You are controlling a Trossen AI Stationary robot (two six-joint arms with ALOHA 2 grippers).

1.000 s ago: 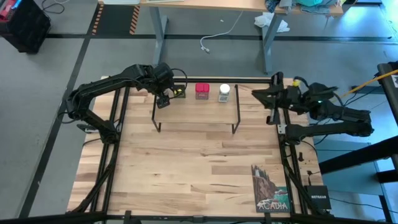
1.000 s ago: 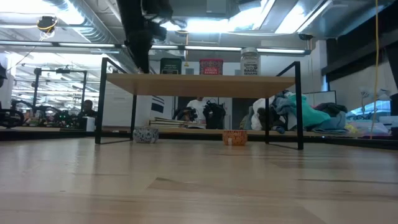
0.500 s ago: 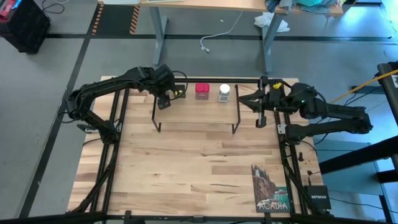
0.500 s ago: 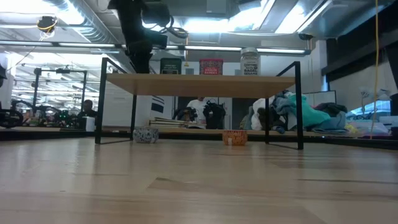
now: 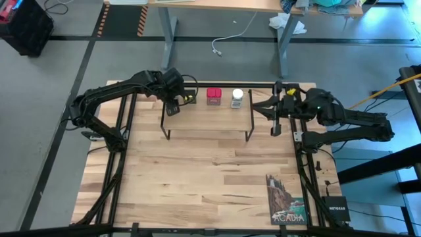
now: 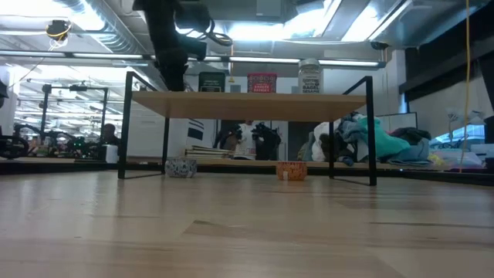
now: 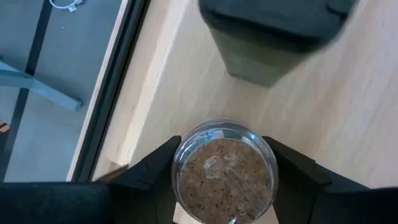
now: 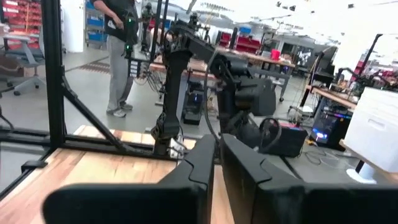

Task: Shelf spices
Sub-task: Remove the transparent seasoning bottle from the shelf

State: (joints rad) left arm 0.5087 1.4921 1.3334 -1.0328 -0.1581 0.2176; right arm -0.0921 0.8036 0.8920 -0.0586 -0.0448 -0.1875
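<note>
The shelf point(image 5: 207, 122) stands at the table's far middle. On its plank stand a dark square tin point(image 6: 211, 81), a red square tin point(image 5: 214, 96) and a white-capped clear jar point(image 5: 237, 97). A tiny round jar point(image 7: 225, 169) with tan contents sits on the plank near its left end, to the left of the dark tin point(image 7: 273, 37). My left gripper point(image 5: 173, 106) is over it from above, a finger on each side. In the low view the left gripper point(image 6: 171, 73) hides the jar. My right gripper point(image 5: 273, 110) hangs level to the right of the shelf, shut and empty. My left gripper pinches the tiny jar between its two fingers, which lie against opposite parts of its round wall point(image 7: 181, 180). The fingers point(image 7: 155, 180) come steeply from above, slanting down. The jar stands upright with its bottom on the shelf plank.
A printed card point(image 5: 285, 199) lies at the table's near right corner, with a small black box point(image 5: 336, 207) beside it off the edge. Under the shelf the low view shows a small patterned bowl point(image 6: 181, 167) and an orange thing point(image 6: 291, 171). A person point(image 8: 121, 43) stands beyond the table.
My right gripper has moved toward the table's left, closer to the shelf's right end, and has sunk a little. It stays shut. The tins and jars on the shelf have kept their places.
</note>
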